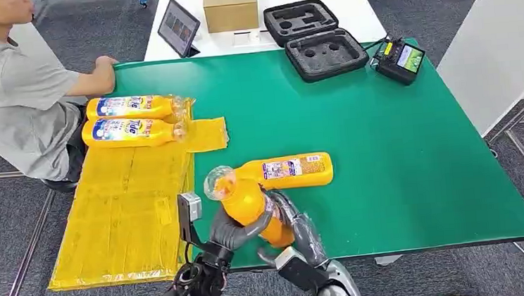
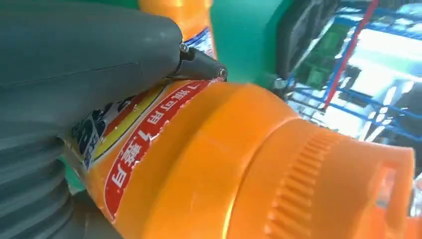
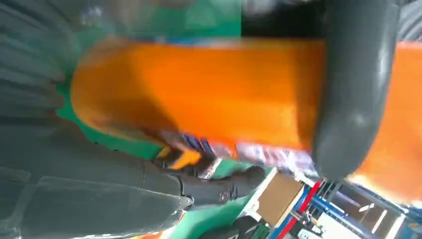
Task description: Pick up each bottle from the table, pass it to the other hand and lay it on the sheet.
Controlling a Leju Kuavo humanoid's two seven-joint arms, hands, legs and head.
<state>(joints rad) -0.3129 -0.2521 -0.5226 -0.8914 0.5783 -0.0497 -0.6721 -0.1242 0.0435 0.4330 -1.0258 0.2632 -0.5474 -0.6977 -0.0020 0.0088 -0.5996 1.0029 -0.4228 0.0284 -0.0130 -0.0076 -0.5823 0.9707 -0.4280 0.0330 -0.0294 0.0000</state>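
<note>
1. Head view shows the handover step: the held bottle (image 1: 249, 204) hangs tilted above the near edge of the green worktop (image 1: 401, 151), cap end up and toward the yellow sheet (image 1: 127, 215).
2. The left robot hand (image 1: 234, 229) wraps the bottle's body from the sheet side; the right robot hand (image 1: 287, 217) is open by its lower part on the other side. Only the left one grips it.
3. Left wrist view shows the thumb (image 2: 89, 55) pressed on the label just behind the ribbed cap (image 2: 318, 184); this hold looks firm, in my judgement.
4. To do it well, the right robot hand should draw straight away so no finger drags the bottle.
5. A second bottle (image 1: 289, 170) lies on the worktop just beyond both hands; keep clear of it.
6. Two laid bottles (image 1: 133, 119) rest at the sheet's far end, beyond the left robot hand, near a seated person (image 1: 12, 104); the free sheet nearer that hand suits the next lay-down.
</note>
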